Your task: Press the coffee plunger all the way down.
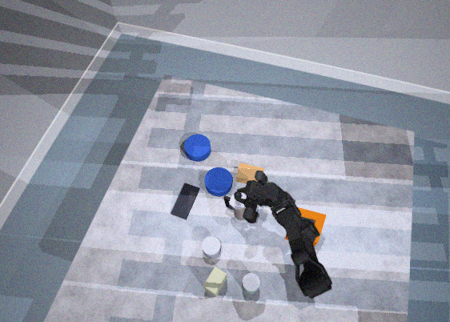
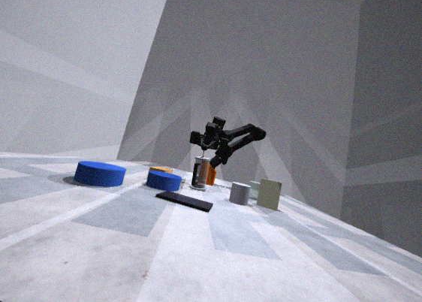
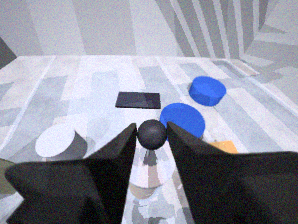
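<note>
Just beside the coffee press (image 2: 201, 171), a blue disc (image 2: 164, 180) and black slab (image 2: 184, 201) sit.

arm (image 1: 298, 232): matte black, blocky links | hand (image 3: 151, 135): dark wedge-shaped fingers

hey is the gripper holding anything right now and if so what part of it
Yes. The gripper is shut on the plunger knob, the dark ball atop the rod of the coffee press, pinched between its two fingers.
</note>
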Robot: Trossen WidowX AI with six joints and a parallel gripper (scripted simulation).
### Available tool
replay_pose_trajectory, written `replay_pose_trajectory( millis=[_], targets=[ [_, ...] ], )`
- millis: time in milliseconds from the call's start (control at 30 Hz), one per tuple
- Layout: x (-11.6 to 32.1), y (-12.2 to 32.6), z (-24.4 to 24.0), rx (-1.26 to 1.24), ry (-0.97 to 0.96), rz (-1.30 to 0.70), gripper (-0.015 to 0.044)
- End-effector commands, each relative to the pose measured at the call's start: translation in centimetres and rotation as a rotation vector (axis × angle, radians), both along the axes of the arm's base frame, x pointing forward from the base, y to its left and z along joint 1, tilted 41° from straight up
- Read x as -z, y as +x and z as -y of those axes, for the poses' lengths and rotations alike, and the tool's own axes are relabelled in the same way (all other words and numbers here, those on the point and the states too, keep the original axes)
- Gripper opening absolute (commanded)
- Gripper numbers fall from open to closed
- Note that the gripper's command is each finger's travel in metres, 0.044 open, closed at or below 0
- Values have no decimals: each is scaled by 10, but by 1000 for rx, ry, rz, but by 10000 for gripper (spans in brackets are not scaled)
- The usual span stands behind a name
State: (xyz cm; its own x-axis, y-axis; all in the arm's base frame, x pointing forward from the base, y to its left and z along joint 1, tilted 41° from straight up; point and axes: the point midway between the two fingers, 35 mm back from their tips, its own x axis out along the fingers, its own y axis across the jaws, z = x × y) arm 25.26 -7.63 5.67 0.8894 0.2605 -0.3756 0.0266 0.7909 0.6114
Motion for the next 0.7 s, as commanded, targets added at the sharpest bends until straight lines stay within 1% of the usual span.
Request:
replay_pose_trajectory(
  millis=[0, 667],
  targets=[
    [16, -4, -14, -10, 43, -42, 119],
    [17, 7, -10, -10, 43, -40, 119]
  ],
)
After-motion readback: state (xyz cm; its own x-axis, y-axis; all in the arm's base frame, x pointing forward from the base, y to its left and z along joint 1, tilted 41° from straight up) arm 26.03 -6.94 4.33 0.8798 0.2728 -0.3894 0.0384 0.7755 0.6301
